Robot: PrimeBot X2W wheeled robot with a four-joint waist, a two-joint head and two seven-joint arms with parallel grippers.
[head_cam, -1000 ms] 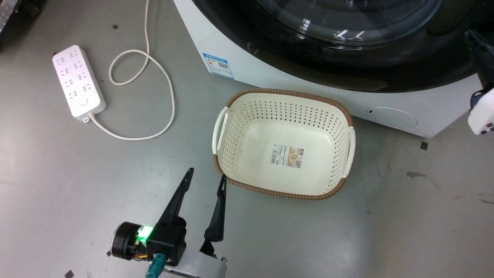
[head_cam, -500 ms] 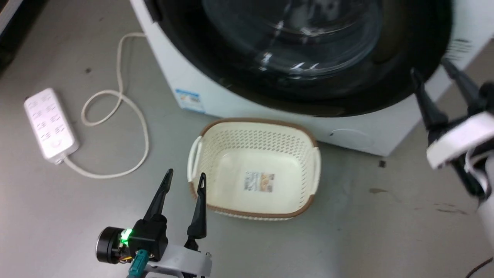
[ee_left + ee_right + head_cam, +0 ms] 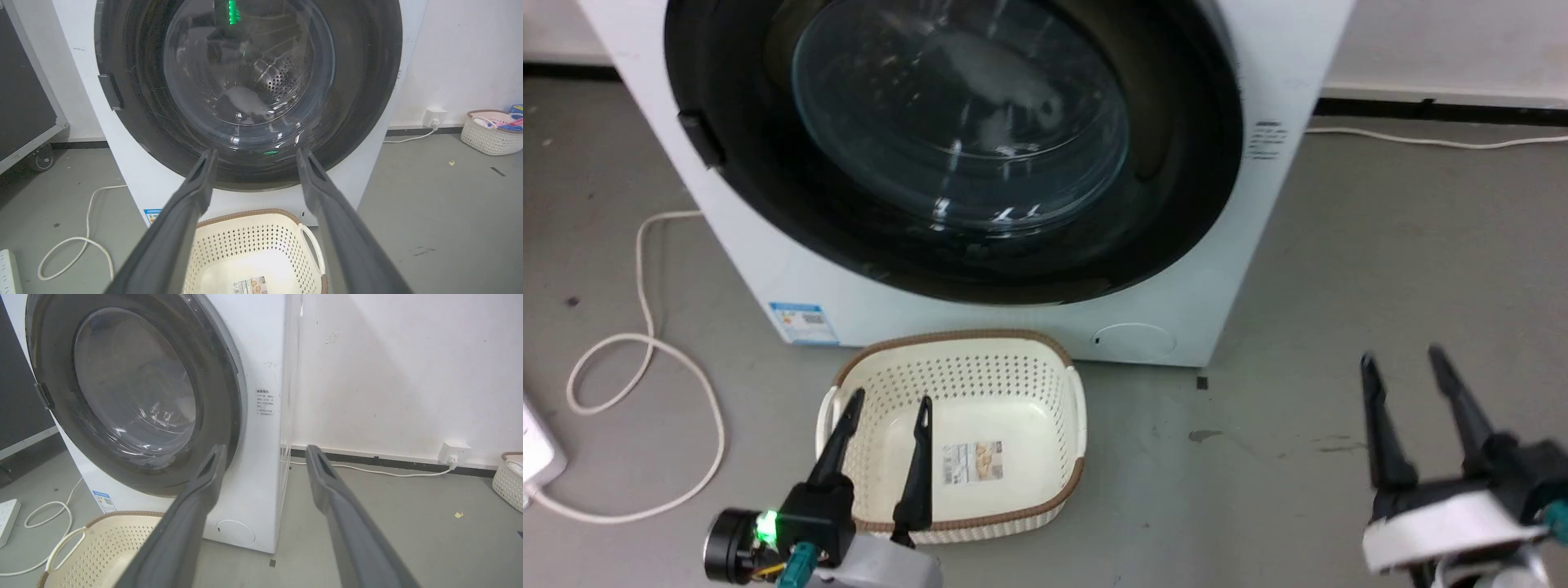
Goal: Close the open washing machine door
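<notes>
The white washing machine stands ahead. Its door, a glossy black rim around a bulging glass window, lies flat against the front; a dark handle sits on its left edge. My left gripper hangs open over the near left corner of a cream basket, well short of the door. In the left wrist view its fingers frame the door's lower rim. My right gripper is open over bare floor, right of the machine, touching nothing. The right wrist view shows the gripper and the door at a slant.
A cream perforated basket sits on the floor just in front of the machine. A white power strip and its looped cable lie at the left. A second basket holding things stands by the right wall, to the right of a socket.
The head camera has tilted up and back, so the whole picture shifted. My right gripper has come away from the door's right rim, and slightly up. The door stays flat.
</notes>
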